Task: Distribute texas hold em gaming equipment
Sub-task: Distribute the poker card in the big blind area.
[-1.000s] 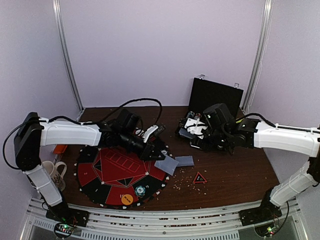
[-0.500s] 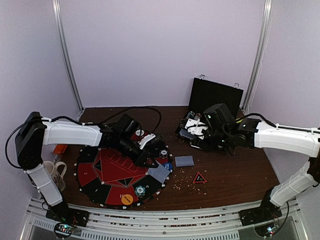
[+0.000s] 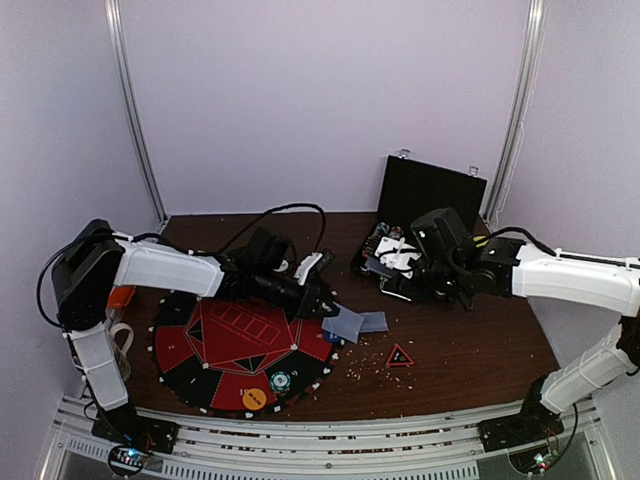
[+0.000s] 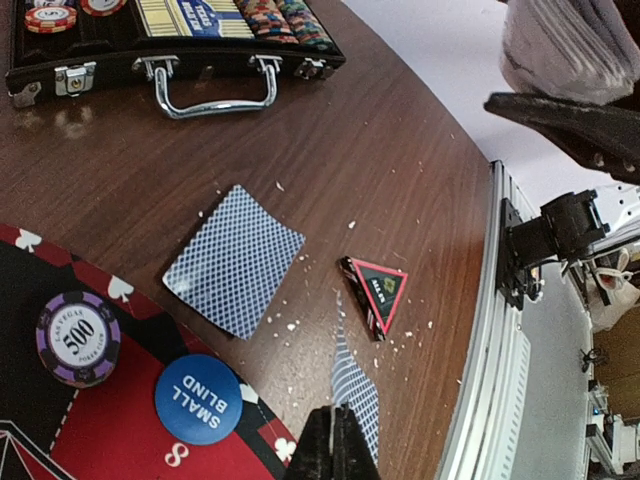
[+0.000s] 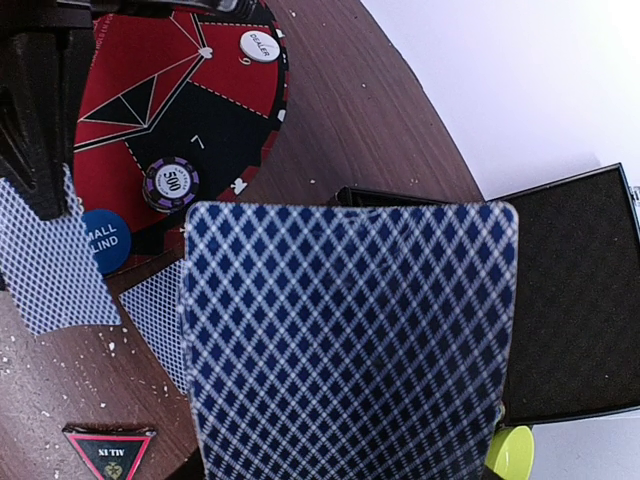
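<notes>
My left gripper [image 3: 324,303] is shut on one grey-blue-backed playing card [image 3: 345,325] and holds it at the right rim of the red and black poker mat [image 3: 215,345]. In the left wrist view the jaws [image 4: 335,440] pinch this card [image 4: 352,388] edge-on above the table. A second card [image 4: 233,260] lies flat on the wood beside it [image 3: 372,321]. On the mat are a blue small-blind disc [image 4: 198,400], a purple 500 chip [image 4: 78,338], a white dealer disc [image 5: 260,43] and an orange disc [image 3: 254,399]. My right gripper [image 3: 402,266] holds a stack of cards [image 5: 350,340] over the case; its fingers are hidden.
The black chip case [image 3: 430,195] stands open at the back right, with chip rows inside [image 4: 270,18]. A red-edged triangular all-in marker [image 3: 400,356] lies on the wood among crumbs. A yellow bowl [image 5: 510,455] sits by the case. A mug [image 3: 112,345] stands at the left edge.
My left gripper dipped toward the mat's front with its card, then swung back to the right and farther from me. The right arm has barely moved.
</notes>
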`<state>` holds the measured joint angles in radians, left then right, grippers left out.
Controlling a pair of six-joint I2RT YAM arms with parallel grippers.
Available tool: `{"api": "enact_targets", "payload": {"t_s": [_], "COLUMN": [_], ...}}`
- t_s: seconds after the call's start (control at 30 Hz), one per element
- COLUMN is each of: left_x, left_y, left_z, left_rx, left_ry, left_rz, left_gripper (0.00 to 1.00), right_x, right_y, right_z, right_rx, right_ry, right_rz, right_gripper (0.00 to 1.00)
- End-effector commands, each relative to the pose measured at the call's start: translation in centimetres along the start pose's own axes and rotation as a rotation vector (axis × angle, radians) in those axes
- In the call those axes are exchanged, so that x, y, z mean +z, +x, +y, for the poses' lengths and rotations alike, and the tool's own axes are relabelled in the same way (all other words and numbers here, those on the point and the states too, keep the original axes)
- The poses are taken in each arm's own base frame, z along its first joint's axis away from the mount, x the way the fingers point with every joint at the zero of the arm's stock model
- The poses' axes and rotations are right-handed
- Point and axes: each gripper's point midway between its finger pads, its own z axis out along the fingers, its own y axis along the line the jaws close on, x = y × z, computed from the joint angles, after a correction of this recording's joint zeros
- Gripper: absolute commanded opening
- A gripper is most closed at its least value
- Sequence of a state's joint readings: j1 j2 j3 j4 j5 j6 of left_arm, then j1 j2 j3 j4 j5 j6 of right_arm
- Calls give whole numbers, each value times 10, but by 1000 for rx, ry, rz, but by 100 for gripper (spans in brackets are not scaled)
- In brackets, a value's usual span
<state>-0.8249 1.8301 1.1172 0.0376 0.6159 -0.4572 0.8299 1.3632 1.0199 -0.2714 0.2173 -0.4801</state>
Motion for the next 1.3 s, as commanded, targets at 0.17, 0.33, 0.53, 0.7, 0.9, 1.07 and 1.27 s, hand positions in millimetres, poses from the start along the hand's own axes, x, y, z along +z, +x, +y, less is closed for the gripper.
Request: {"api": "enact_targets", "payload": {"t_s": [0.17,0.33,0.53,0.7,0.9,1.07,1.27], "left_x": [-30,-28,-19,-27,-24,-20,-31], "left_y": [-47,-46,-11,47,100,105,66], "left_z": [-45,-47,-44,-24,3,11,3], "left_rx": [149,131,109,147,118,132,221], "left_ry": [65,84,105,20,-31,-43,-99], "left_rz": [-127,-127,-25,202,406,444,392], "left_gripper": [0,0,0,0,0,11,58], "right_x": [-13,-16,-18,-17,-14,-14,-14], "right_y": [10,8,10,11,11,11,11], "right_z": [3,3,2,3,6,6,5], "right_rx": [10,20,20,17,17,18,16], "right_ry": [-25,-29,-28,-29,-38,-38,-35], "right_rz": [-5,-11,-7,-6,-3,-2,-3], "right_gripper": [49,49,49,49,49,50,50]}}
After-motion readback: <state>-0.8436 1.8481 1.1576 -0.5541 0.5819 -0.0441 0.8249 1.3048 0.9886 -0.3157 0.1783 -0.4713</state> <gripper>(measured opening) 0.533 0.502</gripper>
